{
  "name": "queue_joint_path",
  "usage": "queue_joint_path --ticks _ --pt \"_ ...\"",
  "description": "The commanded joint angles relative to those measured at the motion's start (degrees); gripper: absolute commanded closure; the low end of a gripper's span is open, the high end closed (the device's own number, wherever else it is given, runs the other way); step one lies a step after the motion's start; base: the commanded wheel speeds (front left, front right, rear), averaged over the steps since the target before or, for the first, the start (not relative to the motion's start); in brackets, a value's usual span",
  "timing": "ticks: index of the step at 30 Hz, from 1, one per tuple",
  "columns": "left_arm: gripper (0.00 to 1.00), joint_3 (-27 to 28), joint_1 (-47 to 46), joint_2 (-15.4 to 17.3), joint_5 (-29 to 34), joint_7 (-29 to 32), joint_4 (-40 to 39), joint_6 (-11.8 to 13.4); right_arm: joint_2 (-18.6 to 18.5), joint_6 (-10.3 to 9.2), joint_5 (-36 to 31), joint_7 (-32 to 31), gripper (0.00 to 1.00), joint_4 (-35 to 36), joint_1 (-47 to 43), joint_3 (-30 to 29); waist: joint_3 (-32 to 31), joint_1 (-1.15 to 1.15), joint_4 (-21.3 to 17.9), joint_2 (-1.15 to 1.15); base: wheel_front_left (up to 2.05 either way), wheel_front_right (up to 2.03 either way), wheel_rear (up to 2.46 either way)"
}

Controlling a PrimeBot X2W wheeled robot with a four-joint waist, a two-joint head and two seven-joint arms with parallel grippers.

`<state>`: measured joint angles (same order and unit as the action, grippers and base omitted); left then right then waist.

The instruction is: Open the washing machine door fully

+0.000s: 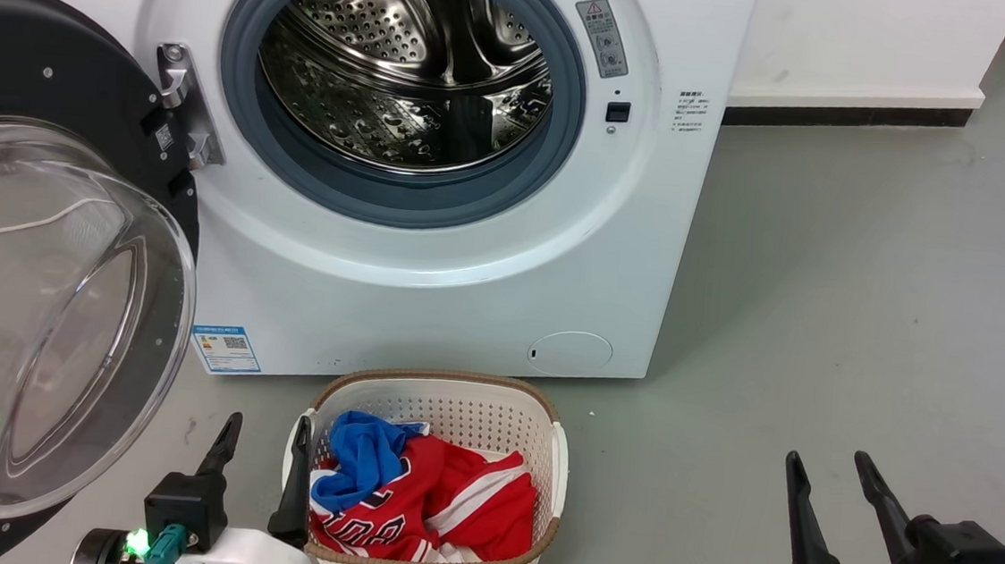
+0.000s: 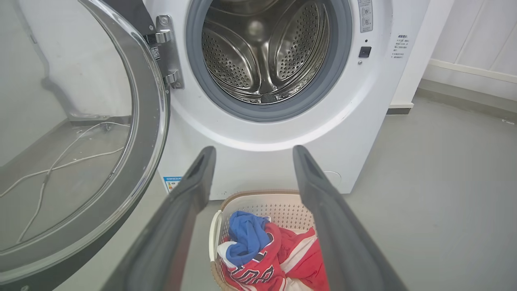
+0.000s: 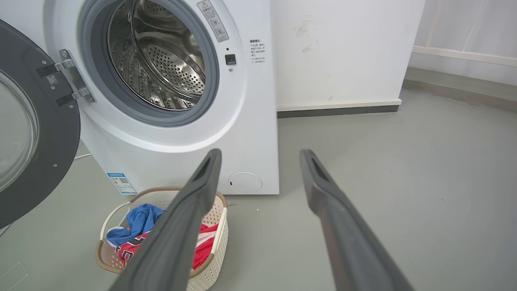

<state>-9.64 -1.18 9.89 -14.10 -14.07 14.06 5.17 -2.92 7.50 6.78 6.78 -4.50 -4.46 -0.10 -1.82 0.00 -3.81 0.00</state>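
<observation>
The washing machine door [image 1: 35,299] [image 2: 80,133] [image 3: 36,125], black-rimmed with a clear bulging glass bowl, stands swung wide open to the left on its metal hinge [image 1: 183,104]. The white washing machine [image 1: 429,303] shows its steel drum opening [image 1: 403,68] uncovered. My left gripper [image 1: 263,451] [image 2: 252,151] is open at the lower left, right of the door's lower rim and apart from it, holding nothing. Low on the right, my right gripper [image 1: 828,476] [image 3: 260,153] is open over bare floor, far from the door.
A white woven basket [image 1: 545,420] [image 2: 216,226] [image 3: 220,230] with red and blue clothes [image 1: 414,490] sits on the grey floor right in front of the machine, beside my left gripper. A white wall [image 1: 862,41] with dark skirting runs behind at the right.
</observation>
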Motion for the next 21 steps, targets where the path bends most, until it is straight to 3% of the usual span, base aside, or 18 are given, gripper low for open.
queue_joint_path --ticks 1,18,19,21 --pt "0.00 -0.08 0.48 0.10 -0.13 -0.07 -0.05 0.27 0.06 -0.01 -0.37 0.32 0.00 -0.15 -0.22 0.15 -0.02 0.00 0.11 0.00 0.00 0.00 0.00" --pt "0.00 -0.41 0.92 0.43 -1.14 0.22 -0.70 0.92 0.06 -0.01 -0.33 0.87 0.00 -0.33 -0.06 0.60 0.09 0.00 0.27 0.00 0.00 0.00 0.00" --pt "1.00 -0.53 0.50 0.26 -1.14 0.29 -0.65 0.57 0.00 0.00 -0.26 0.62 1.00 -0.33 -0.17 0.61 0.10 0.00 0.27 0.00 0.00 0.00 0.00" --pt "1.00 -0.81 1.22 0.07 -1.25 0.35 0.52 0.54 0.01 0.00 -0.30 0.47 1.00 -1.53 -0.69 0.70 0.10 0.00 0.27 0.00 0.00 0.00 0.00"
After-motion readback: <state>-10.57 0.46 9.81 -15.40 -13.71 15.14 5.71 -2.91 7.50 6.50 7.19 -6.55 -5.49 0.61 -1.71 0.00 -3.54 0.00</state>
